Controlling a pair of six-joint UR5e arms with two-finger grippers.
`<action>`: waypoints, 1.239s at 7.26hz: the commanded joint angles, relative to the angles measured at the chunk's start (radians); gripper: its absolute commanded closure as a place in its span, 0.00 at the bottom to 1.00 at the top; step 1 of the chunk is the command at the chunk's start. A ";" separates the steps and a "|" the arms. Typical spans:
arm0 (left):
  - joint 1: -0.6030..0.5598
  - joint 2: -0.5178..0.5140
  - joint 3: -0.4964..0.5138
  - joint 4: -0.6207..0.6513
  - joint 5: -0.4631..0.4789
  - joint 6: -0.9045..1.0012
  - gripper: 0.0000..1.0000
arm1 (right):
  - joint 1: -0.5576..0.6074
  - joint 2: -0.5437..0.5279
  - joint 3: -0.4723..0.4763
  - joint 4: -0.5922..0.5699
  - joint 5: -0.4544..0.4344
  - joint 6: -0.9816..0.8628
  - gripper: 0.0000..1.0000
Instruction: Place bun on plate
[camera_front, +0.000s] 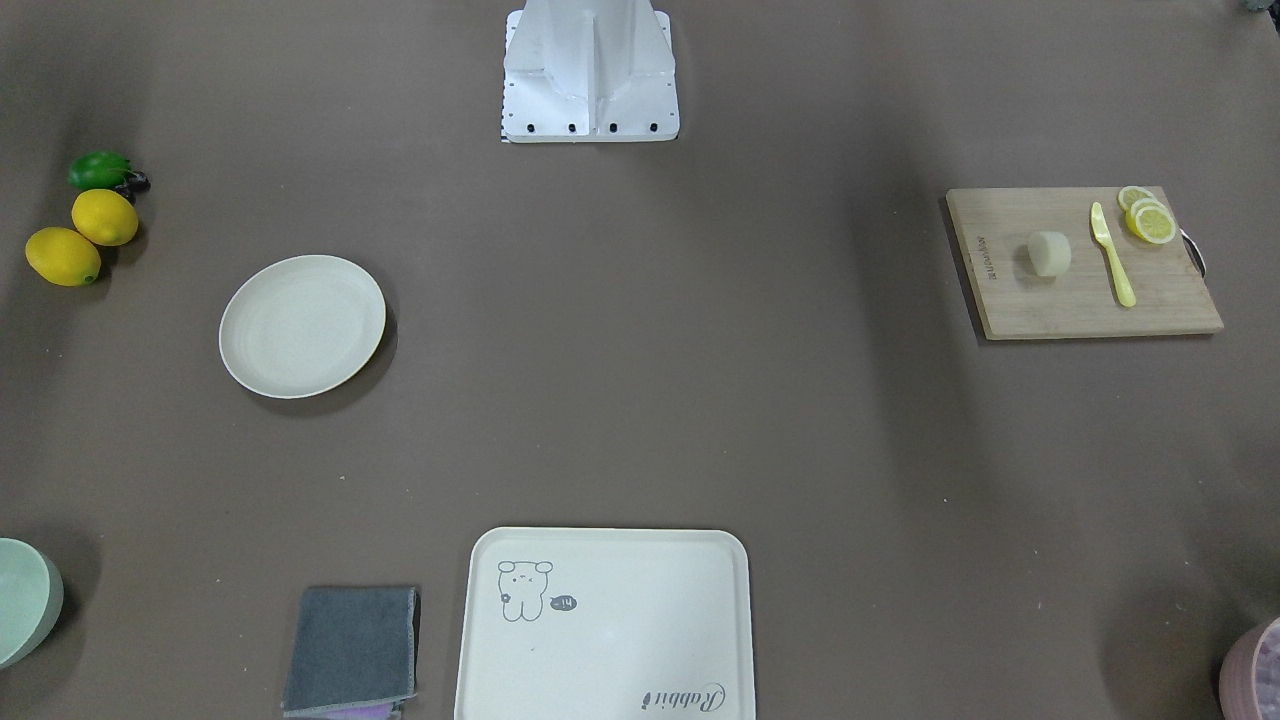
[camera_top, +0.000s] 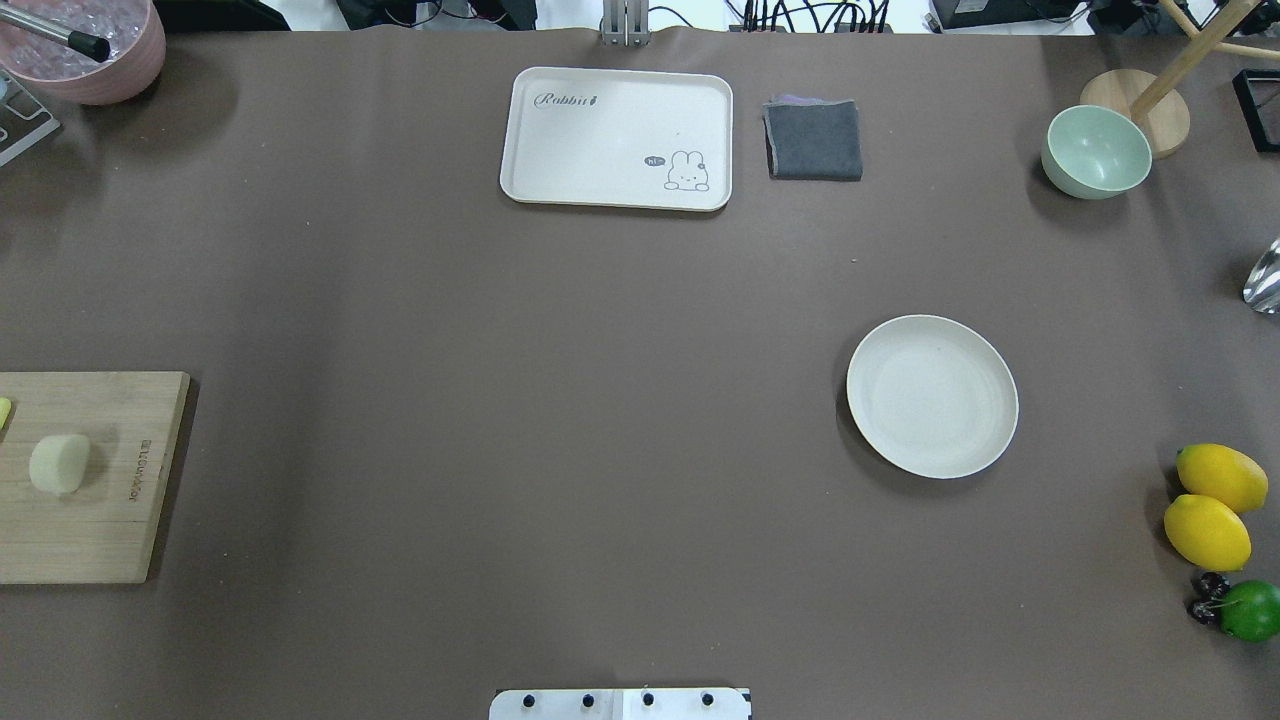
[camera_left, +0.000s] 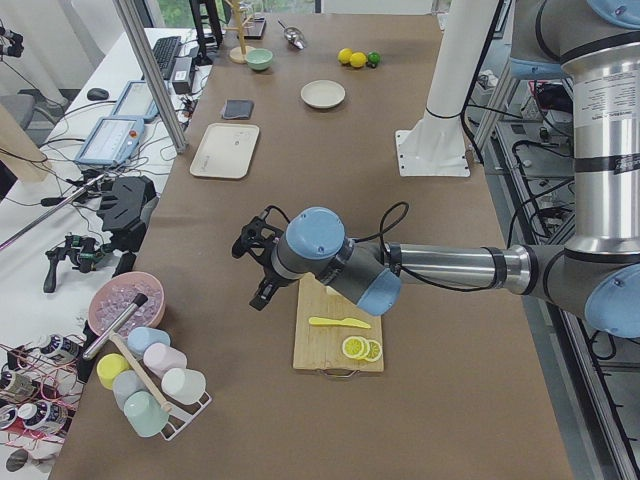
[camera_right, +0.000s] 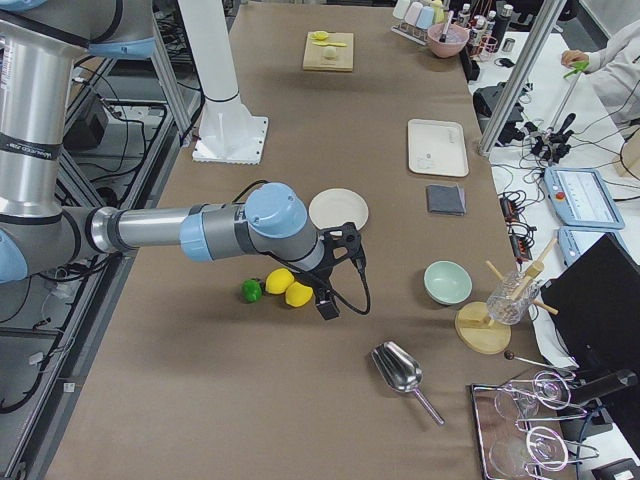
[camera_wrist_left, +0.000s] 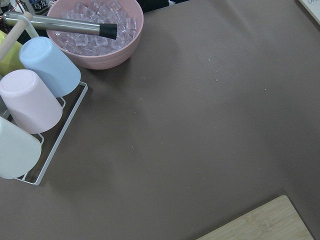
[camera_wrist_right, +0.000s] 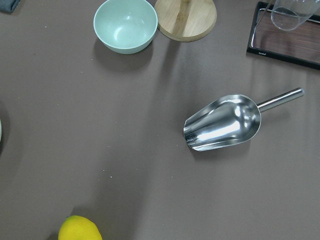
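There is one bun (camera_front: 1049, 253) and one round plate (camera_front: 302, 326). There is one wooden board (camera_front: 1060, 305), one yellow knife (camera_front: 1112, 254), and what looks like three lemon slices (camera_front: 1150, 218) piled over each other. There are two whole lemons (camera_top: 1221, 477), one green lime (camera_top: 1251, 610), one green bowl (camera_top: 1096, 151), one tray (camera_top: 600, 140) with a bunny on it, one grey cloth (camera_top: 814, 140), one metal scoop (camera_wrist_right: 223, 123), one pink bowl of ice (camera_wrist_left: 110, 57) and six cups (camera_left: 148, 340), each a different colour. There are two robot arms (camera_left: 450, 268) too

Tray (camera_front: 620, 630), gray cloth (camera_front: 352, 648), grn bowl (camera_top: 1097, 152), 2 lemons (camera_front: 104, 217), metal scoop (camera_wrist_right: 225, 122).
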 joint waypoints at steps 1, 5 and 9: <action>0.014 -0.016 -0.003 0.002 0.000 0.000 0.02 | 0.001 0.031 0.001 -0.002 0.001 0.003 0.00; 0.107 -0.010 -0.037 0.008 0.001 -0.248 0.02 | -0.083 0.023 0.010 -0.003 0.065 0.280 0.00; 0.166 -0.018 -0.046 0.003 0.004 -0.308 0.02 | -0.423 0.029 0.016 0.335 -0.014 0.906 0.00</action>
